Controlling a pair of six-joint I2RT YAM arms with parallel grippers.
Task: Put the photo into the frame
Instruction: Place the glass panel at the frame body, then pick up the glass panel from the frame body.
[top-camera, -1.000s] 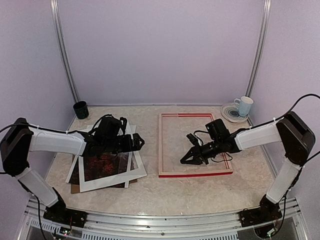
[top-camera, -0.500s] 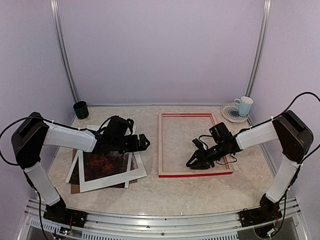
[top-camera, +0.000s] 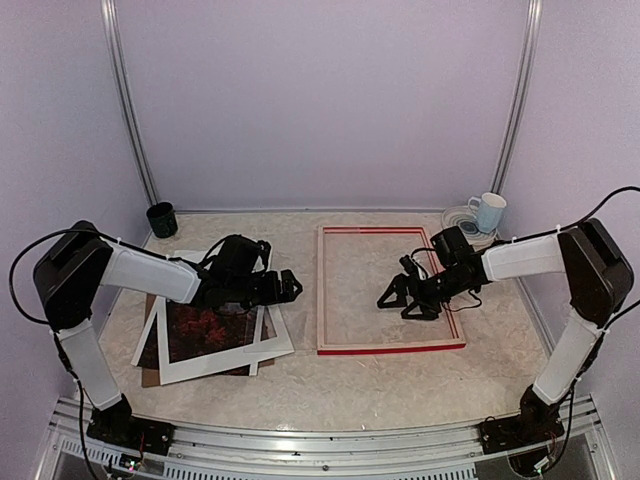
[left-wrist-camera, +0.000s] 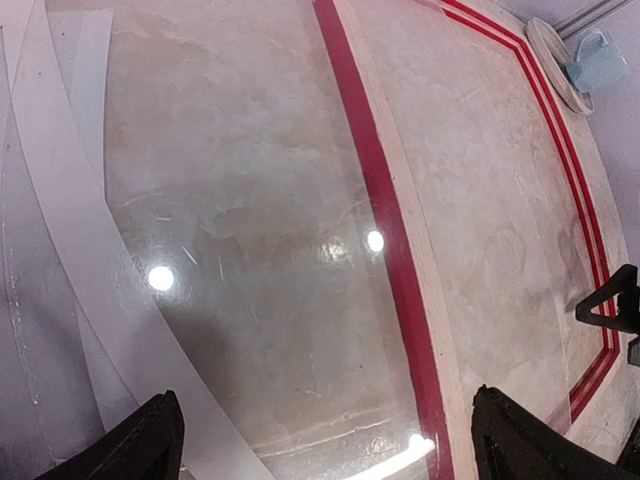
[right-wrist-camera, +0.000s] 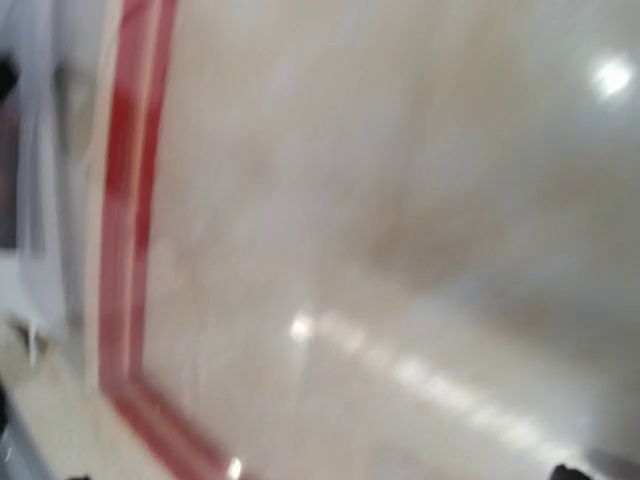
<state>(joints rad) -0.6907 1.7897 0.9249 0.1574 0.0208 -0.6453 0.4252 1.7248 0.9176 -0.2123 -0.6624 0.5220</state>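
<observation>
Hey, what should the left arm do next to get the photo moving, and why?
Probably lower the open left gripper onto the nearest edge of the white mat and pinch it to lift it off. The photo lies under that mat, showing mostly through its window. The frame lies empty, and the gripper holds nothing.

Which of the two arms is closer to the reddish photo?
Left. The left gripper hovers just beyond the photo's far right corner; the right gripper hangs over the frame, farther off.

No readable text, labels or numbers in any view.
</observation>
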